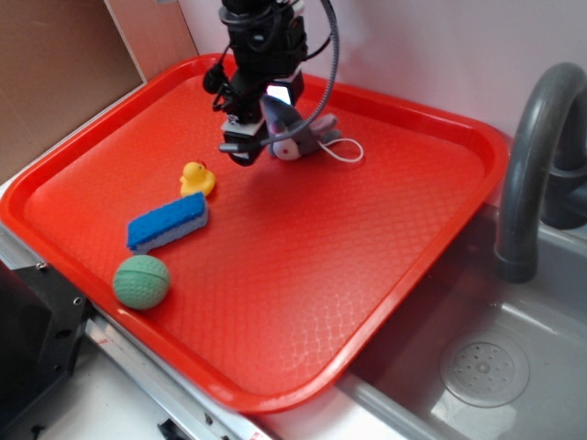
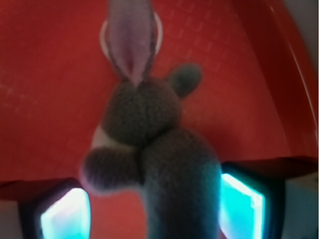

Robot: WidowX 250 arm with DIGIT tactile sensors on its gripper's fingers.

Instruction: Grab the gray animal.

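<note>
The gray animal (image 1: 295,137) is a small gray plush with a white face and a thin white string loop (image 1: 347,151). It lies on the red tray (image 1: 367,238) near its far rim. My gripper (image 1: 260,139) is lowered over it. In the wrist view the plush (image 2: 149,134) fills the middle, with one pinkish ear (image 2: 130,40) pointing up. Its body runs down between my two lit pads (image 2: 65,214). The right pad touches the body. Red tray shows between the left pad and the body. The jaws stand open around the toy.
A yellow rubber duck (image 1: 196,178), a blue sponge block (image 1: 168,222) and a green ball (image 1: 142,280) lie on the tray's left part. A gray sink (image 1: 477,367) with a dark faucet (image 1: 537,165) is to the right. A brown board (image 1: 55,73) stands at the left.
</note>
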